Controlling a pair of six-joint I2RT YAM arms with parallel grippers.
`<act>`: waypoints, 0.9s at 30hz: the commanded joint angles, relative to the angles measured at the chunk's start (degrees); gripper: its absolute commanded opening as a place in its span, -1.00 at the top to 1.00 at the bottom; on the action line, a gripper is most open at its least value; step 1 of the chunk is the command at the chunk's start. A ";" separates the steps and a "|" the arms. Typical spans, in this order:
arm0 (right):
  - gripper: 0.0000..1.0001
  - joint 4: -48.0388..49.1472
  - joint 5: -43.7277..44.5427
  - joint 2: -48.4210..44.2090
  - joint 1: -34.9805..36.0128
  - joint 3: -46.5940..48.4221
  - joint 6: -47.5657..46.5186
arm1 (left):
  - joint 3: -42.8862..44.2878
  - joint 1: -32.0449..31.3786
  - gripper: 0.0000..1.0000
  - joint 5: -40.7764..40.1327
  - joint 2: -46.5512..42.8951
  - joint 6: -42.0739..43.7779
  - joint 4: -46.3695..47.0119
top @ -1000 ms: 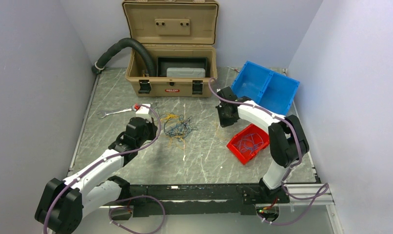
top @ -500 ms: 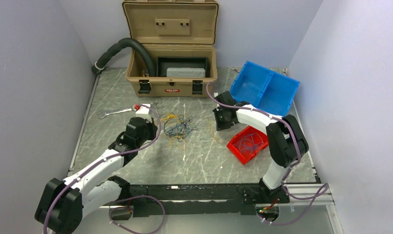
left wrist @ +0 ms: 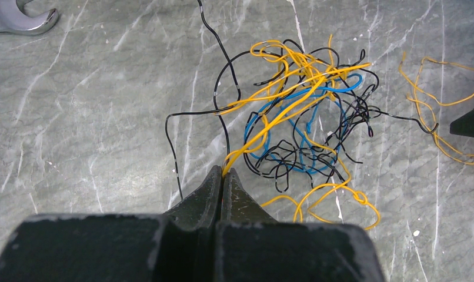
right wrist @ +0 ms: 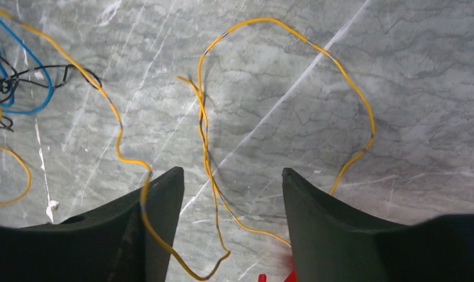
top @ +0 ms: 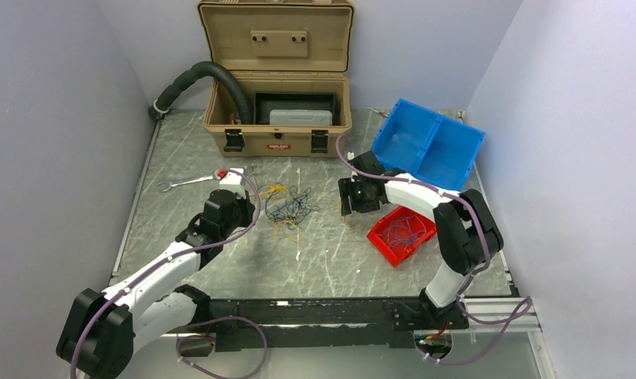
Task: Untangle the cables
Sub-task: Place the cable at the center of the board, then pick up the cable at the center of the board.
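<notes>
The cables (top: 289, 207) lie as a loose tangle of blue, black and yellow-orange wires mid-table; the left wrist view shows the tangle (left wrist: 299, 129) just ahead of my fingers. My left gripper (left wrist: 223, 173) is shut on a yellow-orange wire leading into the tangle, and sits at the tangle's left side (top: 250, 207). A few loose yellow-orange wires (right wrist: 264, 19) lie apart on the right. My right gripper (right wrist: 232, 171) stands open low over them, strands lying between its fingers, one crossing the left finger (right wrist: 158, 200). From above it (top: 351, 207) is left of the red bin.
A red bin (top: 383, 249) holding blue wires (top: 403, 230) sits by the right arm, a blue divided bin (top: 457, 154) behind it. An open tan case (top: 279, 118) with a black hose (top: 212, 73) stands at the back. A wrench (top: 185, 183) lies at left.
My right gripper has opened and moved slightly, low over the loose yellow-orange wires. The left arm and the tangle have not moved.
</notes>
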 commanded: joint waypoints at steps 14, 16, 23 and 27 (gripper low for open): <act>-0.61 -1.02 6.01 1.06 5.59 1.60 -2.37 | 0.04 0.10 1.00 0.38 -0.89 1.27 1.95; -0.58 -1.25 7.11 1.78 6.14 1.83 -2.34 | 0.08 0.04 1.00 0.37 -0.79 1.27 1.94; -0.22 -0.39 8.74 5.00 6.37 1.75 -1.70 | 0.15 0.11 1.00 0.24 -0.71 1.35 2.01; 0.10 -0.87 11.01 6.32 7.51 1.58 -1.04 | 0.16 0.10 1.00 0.25 -0.57 1.35 1.95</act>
